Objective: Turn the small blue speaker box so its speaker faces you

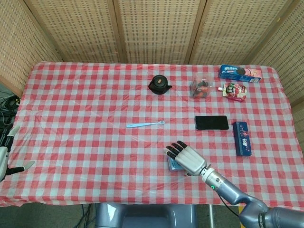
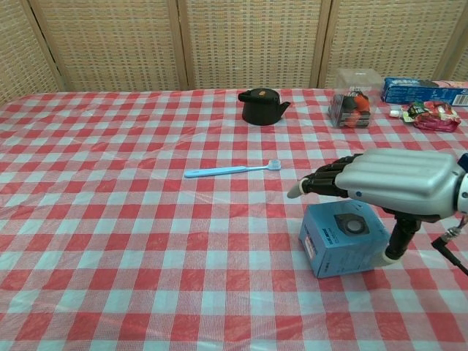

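Fingers [image 2: 322, 179] outstretched above speaker box [image 2: 342, 237]

Matt cardboard blue speaker box [image 2: 342, 238], glossy silver-plastic right hand [image 2: 380, 178], wrinkled checked tablecloth [image 2: 110, 219], glossy black phone [image 1: 211, 122] right of centre, woven screen [image 2: 248, 40] on top.
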Robot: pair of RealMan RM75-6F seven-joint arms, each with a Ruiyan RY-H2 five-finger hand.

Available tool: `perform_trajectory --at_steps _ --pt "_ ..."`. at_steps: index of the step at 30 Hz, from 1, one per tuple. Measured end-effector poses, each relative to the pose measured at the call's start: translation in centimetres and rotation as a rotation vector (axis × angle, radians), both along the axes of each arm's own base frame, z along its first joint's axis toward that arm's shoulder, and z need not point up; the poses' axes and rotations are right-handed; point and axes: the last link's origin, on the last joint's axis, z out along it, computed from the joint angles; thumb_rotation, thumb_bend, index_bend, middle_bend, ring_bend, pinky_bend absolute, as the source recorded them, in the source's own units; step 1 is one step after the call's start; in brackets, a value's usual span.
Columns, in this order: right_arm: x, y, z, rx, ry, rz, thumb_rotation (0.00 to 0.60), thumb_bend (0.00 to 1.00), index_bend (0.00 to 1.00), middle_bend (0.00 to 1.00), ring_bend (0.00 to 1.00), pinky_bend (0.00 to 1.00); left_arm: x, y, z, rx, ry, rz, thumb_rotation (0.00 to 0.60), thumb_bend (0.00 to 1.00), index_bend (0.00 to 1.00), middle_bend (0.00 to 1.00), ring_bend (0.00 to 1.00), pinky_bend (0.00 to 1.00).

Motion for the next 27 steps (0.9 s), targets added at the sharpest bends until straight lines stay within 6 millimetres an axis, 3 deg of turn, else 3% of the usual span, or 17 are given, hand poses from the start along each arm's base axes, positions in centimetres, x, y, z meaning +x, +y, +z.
perform_trajectory --at_steps 2,9,18,27 --pt "0.1 -0.1 -0.5 -0.007 0.003 -0.004 0.6 0.3 0.22 0.33 0.31 0.42 0.0 0.0 0.1 0.0 -0.002 0.0 0.6 0.0 0.0 0.0 0.0 0.0" --pt "0.6 -0.4 -0.8 -0.029 -0.052 -0.018 0.6 0.5 0.45 0.5 0.48 0.53 0.0 0.0 0.1 -0.001 -0.004 -0.001 0.6 0.0 0.0 0.0 0.0 0.0" --pt "2.4 -1.2 1.1 0.021 -0.16 -0.081 0.6 0.59 0.47 0.52 0.49 0.54 -0.1 0.2 0.1 -0.004 -0.007 0.004 0.6 0.0 0.0 0.0 0.0 0.0" --pt "4.5 -4.5 3.8 0.166 -0.175 -0.283 0.6 0.7 0.51 0.56 0.56 0.54 -0.3 0.7 0.1 -0.004 -0.007 0.02 0.6 0.0 0.0 0.0 0.0 0.0"
